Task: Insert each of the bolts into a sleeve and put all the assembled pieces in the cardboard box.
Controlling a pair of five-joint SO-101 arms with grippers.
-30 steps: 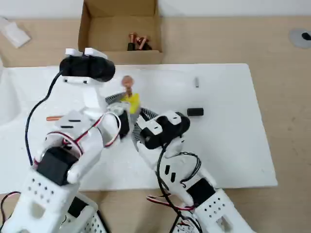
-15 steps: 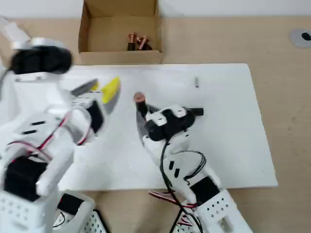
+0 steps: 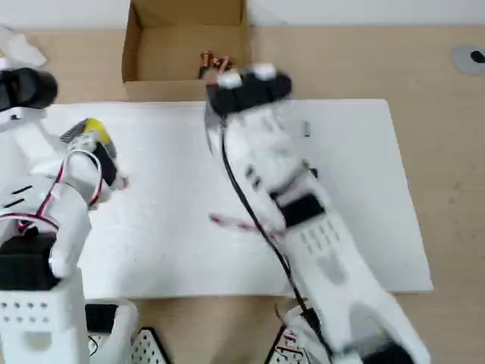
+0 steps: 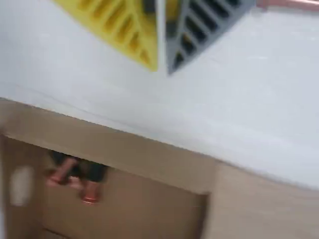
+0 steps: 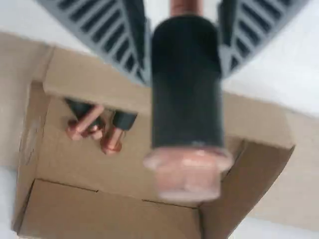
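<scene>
My right gripper (image 3: 242, 85) hangs over the front edge of the cardboard box (image 3: 189, 89), shut on an assembled piece: a black sleeve (image 5: 187, 84) with a copper bolt head (image 5: 187, 169) sticking out of it. Below it the box (image 5: 99, 209) holds several assembled pieces (image 5: 97, 127), which also appear in the high view as assembled pieces (image 3: 216, 61). My left gripper (image 3: 85, 130) is at the left edge of the white mat (image 3: 174, 227). Its yellow and grey fingertips nearly touch, and the left gripper (image 4: 162, 62) holds nothing. A loose copper bolt (image 4: 289, 4) lies close by it.
A small grey pin (image 3: 307, 129) lies on the mat to the right of my right arm. A dark sleeve (image 3: 313, 173) peeks out from beside that arm. White objects lie on the wooden table at the far left, and a grey disc (image 3: 468, 58) at the far right.
My right arm has swung from the middle of the mat up to the box with the assembled piece. My left arm let go of the piece and drew back to the left.
</scene>
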